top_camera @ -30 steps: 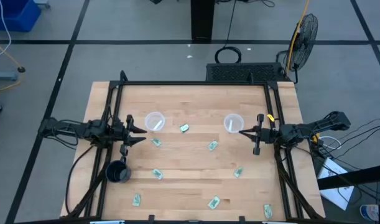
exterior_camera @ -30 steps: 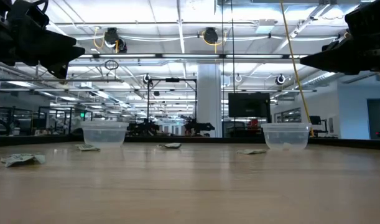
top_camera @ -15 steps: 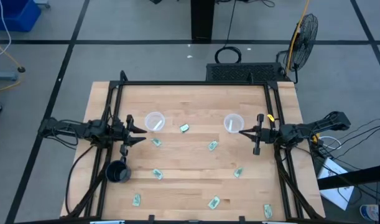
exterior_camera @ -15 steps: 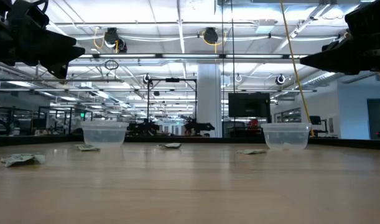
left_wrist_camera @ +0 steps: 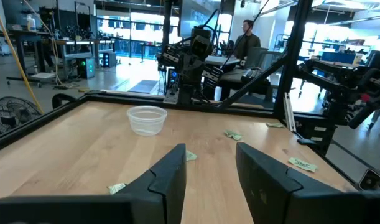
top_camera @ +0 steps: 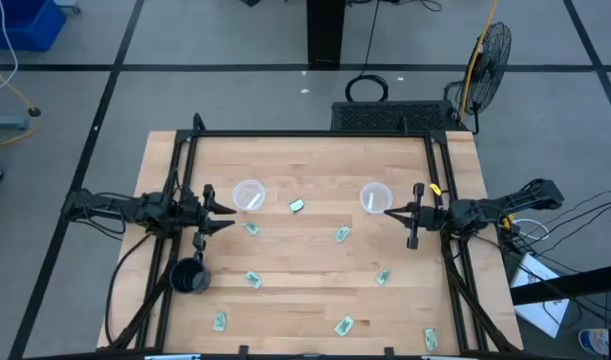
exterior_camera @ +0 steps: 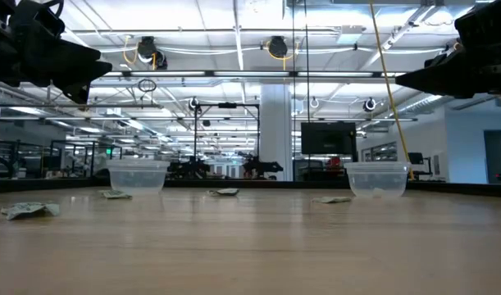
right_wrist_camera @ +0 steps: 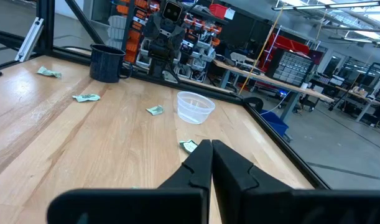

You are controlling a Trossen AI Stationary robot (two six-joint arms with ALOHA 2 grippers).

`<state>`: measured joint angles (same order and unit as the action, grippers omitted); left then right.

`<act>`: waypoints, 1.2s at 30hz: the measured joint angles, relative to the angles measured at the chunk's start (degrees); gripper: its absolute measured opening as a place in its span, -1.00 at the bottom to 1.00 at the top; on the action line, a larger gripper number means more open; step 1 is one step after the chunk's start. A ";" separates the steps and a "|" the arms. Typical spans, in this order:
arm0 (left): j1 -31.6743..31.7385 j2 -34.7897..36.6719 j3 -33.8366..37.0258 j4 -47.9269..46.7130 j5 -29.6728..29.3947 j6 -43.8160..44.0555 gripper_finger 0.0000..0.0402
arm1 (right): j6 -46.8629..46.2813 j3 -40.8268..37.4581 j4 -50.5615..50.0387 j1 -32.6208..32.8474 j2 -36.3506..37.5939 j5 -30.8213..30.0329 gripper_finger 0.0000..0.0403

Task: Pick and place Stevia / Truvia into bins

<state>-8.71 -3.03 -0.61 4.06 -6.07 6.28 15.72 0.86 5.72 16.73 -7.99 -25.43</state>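
**Both arms hover at the table's sides, packets scattered between them**

High view: the left gripper [top_camera: 223,211] hangs over the left edge of the wooden table [top_camera: 315,290], its fingers spread apart, holding nothing. Just ahead of its tips stands the left clear cup [top_camera: 248,194], and a Stevia packet [top_camera: 251,228] lies just beyond the tips beside that cup. A black mug [top_camera: 189,277] sits beside the left arm, back from the gripper. The right gripper [top_camera: 389,211] hangs over the right edge with its fingers together, also holding nothing; the right clear cup [top_camera: 375,197] is just in front of its tip. Between the two grippers lie more packets, one near the middle [top_camera: 297,206] and another [top_camera: 341,234] nearer the right gripper. Others [top_camera: 383,277] lie along the near side, well apart from both grippers: [top_camera: 253,280],, [top_camera: 219,321], [top_camera: 344,325] and [top_camera: 430,339].

Low view: both cups [exterior_camera: 138,176] [exterior_camera: 376,179] stand upright on the table, with packets lying flat near them; a crumpled packet [exterior_camera: 26,211] lies at the left.

Left wrist view: the left gripper's fingers [left_wrist_camera: 166,180] stand parted, a cup [left_wrist_camera: 147,119] well ahead of them and a packet [left_wrist_camera: 190,155] just past the tips.

Right wrist view: the right gripper's fingers [right_wrist_camera: 230,167] are pressed together, a packet [right_wrist_camera: 189,146] just past their tips, a cup [right_wrist_camera: 195,107] farther on, and the mug [right_wrist_camera: 107,63] across the table
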 joint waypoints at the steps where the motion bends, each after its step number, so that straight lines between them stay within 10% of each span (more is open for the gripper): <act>1: -0.01 -0.02 0.01 0.00 0.00 -0.01 -0.28 | 0.00 -0.02 0.02 0.02 0.00 0.00 -0.98; 36: -0.01 -0.02 0.03 6.76 0.00 2.00 -0.28 | -0.02 0.00 0.00 0.00 -0.02 0.00 -0.98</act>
<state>-8.72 -3.05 -0.58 10.82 -6.07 8.29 15.70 0.86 5.72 16.73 -8.01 -25.43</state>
